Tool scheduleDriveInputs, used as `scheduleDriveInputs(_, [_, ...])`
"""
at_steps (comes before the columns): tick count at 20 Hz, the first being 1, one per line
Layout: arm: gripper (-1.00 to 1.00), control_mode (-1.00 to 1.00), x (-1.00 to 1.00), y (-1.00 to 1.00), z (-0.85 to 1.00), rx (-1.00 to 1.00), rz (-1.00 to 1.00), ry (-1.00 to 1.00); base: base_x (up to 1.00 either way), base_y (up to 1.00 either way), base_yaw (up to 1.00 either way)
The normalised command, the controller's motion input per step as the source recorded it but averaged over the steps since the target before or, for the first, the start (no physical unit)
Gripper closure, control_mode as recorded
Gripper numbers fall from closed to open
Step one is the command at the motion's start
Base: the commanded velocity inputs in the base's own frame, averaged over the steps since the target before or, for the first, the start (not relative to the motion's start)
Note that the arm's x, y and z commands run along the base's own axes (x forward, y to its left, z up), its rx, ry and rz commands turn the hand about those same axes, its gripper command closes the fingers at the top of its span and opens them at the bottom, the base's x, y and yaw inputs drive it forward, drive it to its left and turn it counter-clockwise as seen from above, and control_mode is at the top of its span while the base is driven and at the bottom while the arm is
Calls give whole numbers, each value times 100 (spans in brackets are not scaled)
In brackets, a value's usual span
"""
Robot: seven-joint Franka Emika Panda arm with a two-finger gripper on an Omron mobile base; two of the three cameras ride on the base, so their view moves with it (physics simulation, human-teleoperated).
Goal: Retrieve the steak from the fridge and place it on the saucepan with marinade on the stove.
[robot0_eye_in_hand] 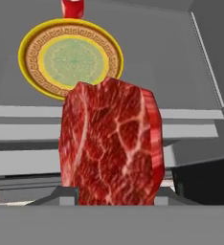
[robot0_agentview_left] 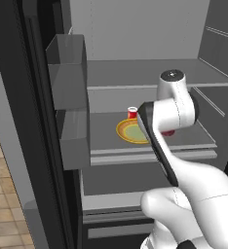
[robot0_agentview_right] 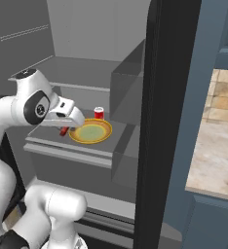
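The steak point(robot0_eye_in_hand: 109, 150), a marbled dark-red slab, stands upright between my fingers and fills the middle of the hand view. My gripper point(robot0_eye_in_hand: 115, 194) is shut on its lower end. From the base, the steak point(robot0_agentview_right: 63, 130) shows as a small red bit under the hand, just above the front of the middle shelf of the open fridge point(robot0_agentview_left: 150, 73). The gripper point(robot0_agentview_right: 69, 124) hangs at the left edge of the plate. In the left base view the steak point(robot0_agentview_left: 168, 132) peeks out from behind my forearm. The saucepan and the stove are out of view.
A yellow-rimmed plate point(robot0_agentview_left: 130, 132) point(robot0_agentview_right: 90, 131) point(robot0_eye_in_hand: 70, 58) lies on the middle shelf, with a small red white-rimmed cup point(robot0_agentview_left: 132, 113) point(robot0_agentview_right: 99, 113) behind it. Grey door bins point(robot0_agentview_left: 67, 73) jut out on the left. The black right door point(robot0_agentview_right: 169, 121) stands open.
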Motion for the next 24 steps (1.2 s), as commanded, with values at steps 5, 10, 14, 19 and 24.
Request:
scheduleDriveInputs(5, [100, -100, -39, 0, 0, 1, -2, -3, 0, 0, 0])
scheduleDriveInputs(10, [100, -100, -7, 0, 0, 10, 0, -18, 0, 0, 0])
scheduleDriveInputs(14, [100, -100, -1, 3, 0, 3, 0, -7, 0, 0, 0])
scheduleDriveInputs(19, [100, -100, 0, 0, 0, 1, 0, 0, 0, 0, 0])
scheduleDriveInputs(24, [100, -100, -11, 0, 0, 0, 0, 0, 0, 0, 0])
